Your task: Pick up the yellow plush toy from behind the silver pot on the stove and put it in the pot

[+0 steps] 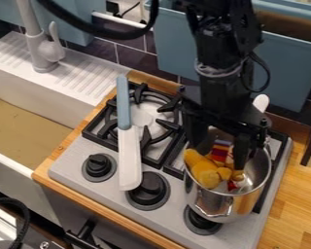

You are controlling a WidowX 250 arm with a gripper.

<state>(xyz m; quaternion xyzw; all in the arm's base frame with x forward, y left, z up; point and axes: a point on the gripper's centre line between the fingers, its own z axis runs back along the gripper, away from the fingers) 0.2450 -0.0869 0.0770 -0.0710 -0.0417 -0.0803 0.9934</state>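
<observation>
The black gripper point(217, 151) hangs down over the metal pot point(224, 206) on the right side of the stove. Its fingers are spread apart at the pot's mouth, above and around part of the contents. In the pot lie yellow pieces point(205, 171), with a striped red and blue item point(220, 150) behind them and a small red piece point(233, 186) near the front. The gripper hides part of the pot's back rim. A spatula with a blue handle and white blade point(129, 158) lies across the left burner and front panel.
Black grates point(106, 127) and dark knobs point(148, 188) are on the stove point(174, 212). The sink point(28, 131) and its faucet point(41, 51) stand at the left. Blue bins point(291, 68) line the back, and a white rounded piece point(261, 102) shows behind the gripper. Wooden counter point(298, 194) lies at right.
</observation>
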